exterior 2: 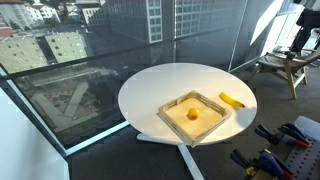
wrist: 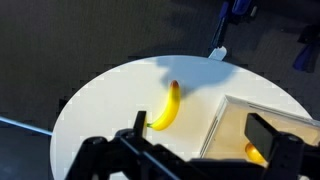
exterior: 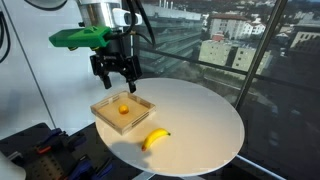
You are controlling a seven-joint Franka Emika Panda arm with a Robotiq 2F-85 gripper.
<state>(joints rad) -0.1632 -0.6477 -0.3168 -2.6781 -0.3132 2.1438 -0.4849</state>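
While your gripper (exterior: 118, 72) hangs released above tray (exterior: 105, 117) in an exterior view, orange (exterior: 123, 109) sits inside, banana (exterior: 155, 139) near table (exterior: 200, 110) edge. Next exterior view: orange (exterior 2: 192, 115) mid-tray, banana (exterior 2: 232, 100) just beside tray (exterior 2: 176, 128). Wrist view: jaws wide, banana (wrist: 165, 108) ahead, orange (wrist: 254, 154) in tray middle.

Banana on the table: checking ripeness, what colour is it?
Yellow banana, dark tip; wrist view shows it best.
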